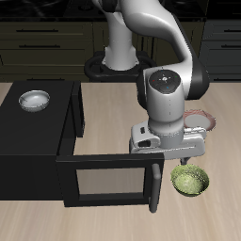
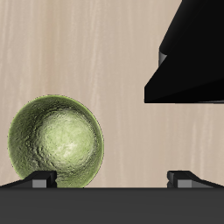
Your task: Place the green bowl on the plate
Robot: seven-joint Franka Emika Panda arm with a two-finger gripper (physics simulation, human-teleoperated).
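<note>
The green bowl [image 1: 191, 181] sits upright on the wooden table near its front edge, olive green with a mottled lighter inside. In the wrist view the bowl [image 2: 57, 143] lies under one fingertip [image 2: 39, 178], not centred between the two. My gripper [image 1: 181, 164] hovers just above and slightly behind the bowl; it is open and empty [image 2: 111, 178], fingers wide apart. The plate [image 1: 204, 119], pinkish-red rimmed, lies farther back on the table, partly hidden behind my arm.
A black cabinet [image 1: 33, 141] fills one side of the table, its open door [image 1: 108, 179] reaching forward close to the gripper; a dark corner of it shows in the wrist view [image 2: 188, 52]. A white-grey metallic bowl [image 1: 35, 100] stands on the cabinet's top.
</note>
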